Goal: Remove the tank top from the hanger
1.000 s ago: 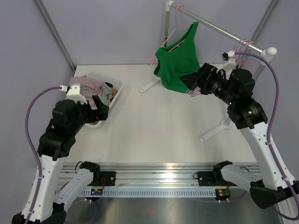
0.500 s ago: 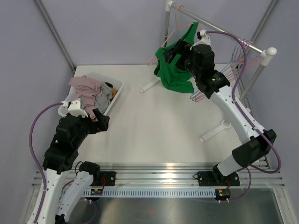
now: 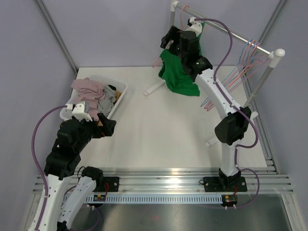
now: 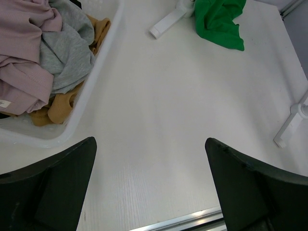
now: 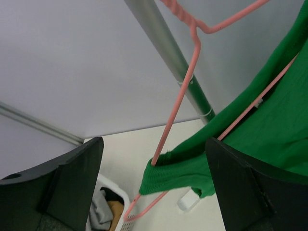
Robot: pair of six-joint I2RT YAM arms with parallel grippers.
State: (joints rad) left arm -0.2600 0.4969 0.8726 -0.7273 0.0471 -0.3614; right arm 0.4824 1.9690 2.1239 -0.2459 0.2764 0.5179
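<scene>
While the left hand (image 4: 150, 144) hovers released above the desk (image 4: 159, 110), the right hand (image 5: 154, 144), fingers spread wide, faces the top (image 5: 269, 130) on its hanger (image 5: 194, 28).

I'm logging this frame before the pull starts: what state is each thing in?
Green tank top: hung on the hanger, untouched.
Pink wire hanger: hooked on the metal rail.
Right gripper: open, up at the hanger, holding nothing.
Left gripper: open, empty, above the table.
White plastic bin: heaped with clothes.
Spare pink and blue hangers: hanging bare on the rail.
</scene>
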